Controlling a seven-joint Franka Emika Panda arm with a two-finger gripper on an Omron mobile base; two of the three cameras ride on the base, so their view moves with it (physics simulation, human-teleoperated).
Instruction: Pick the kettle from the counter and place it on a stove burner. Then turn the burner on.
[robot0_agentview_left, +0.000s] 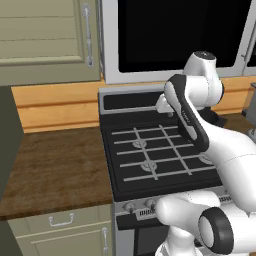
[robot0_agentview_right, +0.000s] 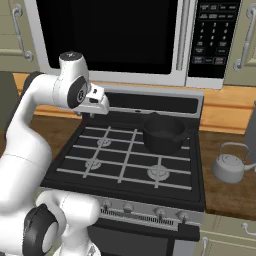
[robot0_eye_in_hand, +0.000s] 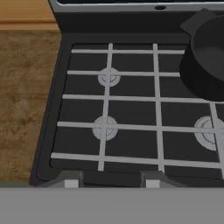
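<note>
The kettle (robot0_agentview_right: 229, 166) is seen on the counter (robot0_agentview_right: 230, 197) right of the range, ungrasped. Gripper (robot0_agentview_right: 85, 114) is held over the left burners; finger spacing cannot be told. Pick step judged pending: a rightward reach is required.

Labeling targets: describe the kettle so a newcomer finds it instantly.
Start at the black range under the microwave. On the wood counter to its right sits the kettle: small, shiny grey, with a thin arched handle, unlike the larger black pot on the stove.

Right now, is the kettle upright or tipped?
Upright. In the right base view the kettle sits on the counter right of the stove, handle arched on top, apart from the black pot.
</note>
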